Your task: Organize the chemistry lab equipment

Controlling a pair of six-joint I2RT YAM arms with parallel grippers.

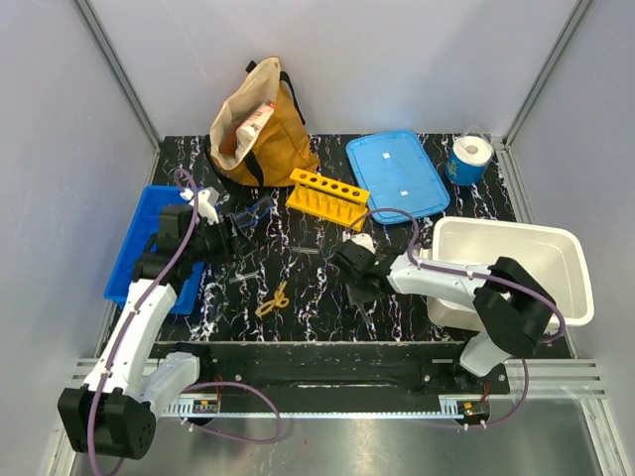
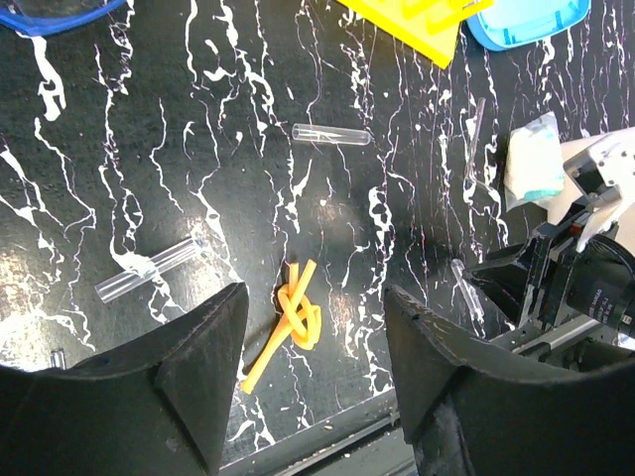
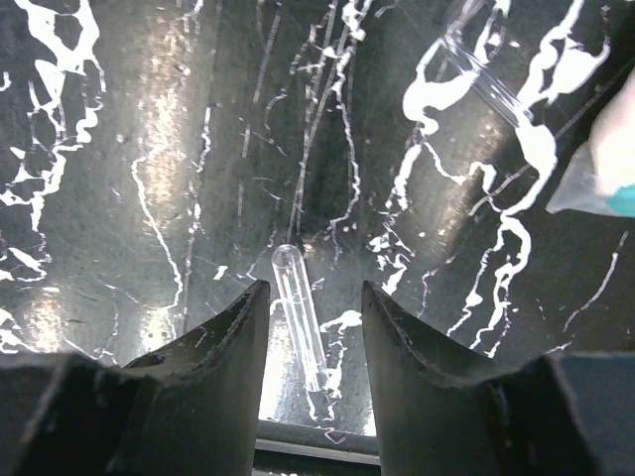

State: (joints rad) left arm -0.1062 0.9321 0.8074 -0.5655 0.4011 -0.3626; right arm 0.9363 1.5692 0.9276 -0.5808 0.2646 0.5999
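My right gripper (image 3: 316, 337) is open and low over the black marbled table, its fingers on either side of a thin clear tube (image 3: 303, 322) that lies flat. A second tube (image 3: 486, 79) lies further off. A pale white-and-teal item, perhaps the glove (image 3: 605, 159), lies beside it (image 1: 363, 241). My left gripper (image 2: 316, 367) is open and empty above the yellow looped piece (image 2: 293, 322), which also shows in the top view (image 1: 273, 299). More tubes (image 2: 332, 135) (image 2: 154, 273) lie loose. The blue-framed goggles (image 1: 253, 210) lie by my left gripper (image 1: 238, 241). My right gripper (image 1: 355, 278) is mid-table.
A yellow tube rack (image 1: 327, 193) and a blue lid (image 1: 397, 174) lie at the back centre. The tan bag (image 1: 258, 124) stands at the back left, the paper roll (image 1: 468, 159) at the back right. A blue tray (image 1: 134, 258) is on the left, a white tub (image 1: 556, 248) on the right.
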